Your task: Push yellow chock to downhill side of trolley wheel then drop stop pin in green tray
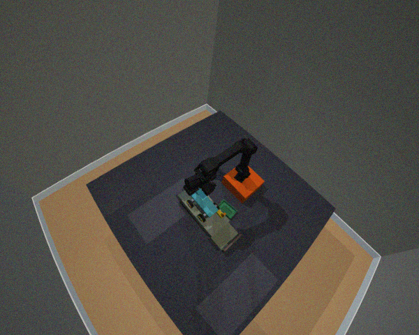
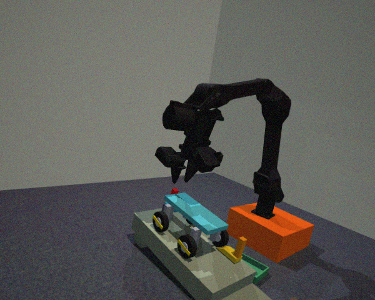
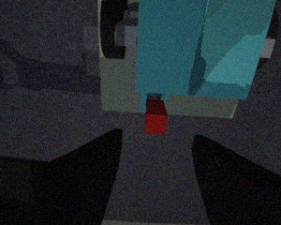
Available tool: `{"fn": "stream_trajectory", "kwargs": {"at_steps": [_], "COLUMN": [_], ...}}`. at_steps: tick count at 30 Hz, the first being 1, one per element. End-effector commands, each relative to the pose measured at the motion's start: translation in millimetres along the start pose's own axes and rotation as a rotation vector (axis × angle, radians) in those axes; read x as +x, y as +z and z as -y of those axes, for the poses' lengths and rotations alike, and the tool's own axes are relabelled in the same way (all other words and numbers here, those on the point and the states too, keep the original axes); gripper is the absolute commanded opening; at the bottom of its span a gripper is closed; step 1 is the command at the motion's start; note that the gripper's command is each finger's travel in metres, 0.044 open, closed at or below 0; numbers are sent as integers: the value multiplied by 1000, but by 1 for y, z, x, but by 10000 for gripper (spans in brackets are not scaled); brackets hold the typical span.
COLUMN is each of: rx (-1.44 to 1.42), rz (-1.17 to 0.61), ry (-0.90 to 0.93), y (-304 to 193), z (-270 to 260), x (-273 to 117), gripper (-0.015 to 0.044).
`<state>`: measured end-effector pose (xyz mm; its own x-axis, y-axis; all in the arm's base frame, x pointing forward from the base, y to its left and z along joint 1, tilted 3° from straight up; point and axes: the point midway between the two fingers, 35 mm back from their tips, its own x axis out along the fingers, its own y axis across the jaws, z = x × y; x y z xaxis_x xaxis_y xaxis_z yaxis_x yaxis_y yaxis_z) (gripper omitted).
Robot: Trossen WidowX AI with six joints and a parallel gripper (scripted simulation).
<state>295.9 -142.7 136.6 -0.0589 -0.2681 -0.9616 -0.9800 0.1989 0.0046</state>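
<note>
The trolley (image 1: 204,202) (image 2: 197,214) (image 3: 170,47) stands on the ramp (image 1: 222,231) (image 2: 226,272) (image 3: 201,107). The yellow chock (image 1: 221,213) (image 2: 227,252) lies on the ramp with its thin end at the downhill side of the trolley's lower wheel nearer the robot base; it appears to touch. Its orange handle (image 2: 240,247) stands up. The red-headed stop pin (image 2: 174,190) (image 3: 155,123) is at the trolley's uphill end. My gripper (image 2: 180,181) (image 3: 157,140) is open and empty, pointing down above the pin; in the wrist view the head shows between and just beyond the fingertips.
The green tray (image 1: 230,204) (image 2: 262,275) is beside the ramp, near the chock. The orange block (image 1: 234,189) (image 2: 255,234) under the arm's base stands behind the tray. The arm reaches over to the ramp's uphill end.
</note>
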Motion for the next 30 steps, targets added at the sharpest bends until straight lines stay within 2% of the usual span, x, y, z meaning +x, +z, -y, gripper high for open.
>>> {"fn": "stream_trajectory", "kwargs": {"at_steps": [1, 30], "rx": [-17, -17], "rz": [-8, -9], "ry": [-1, -1], "y": [-3, -4], "z": [1, 1], "x": [-1, 30], "gripper": [190, 190]}}
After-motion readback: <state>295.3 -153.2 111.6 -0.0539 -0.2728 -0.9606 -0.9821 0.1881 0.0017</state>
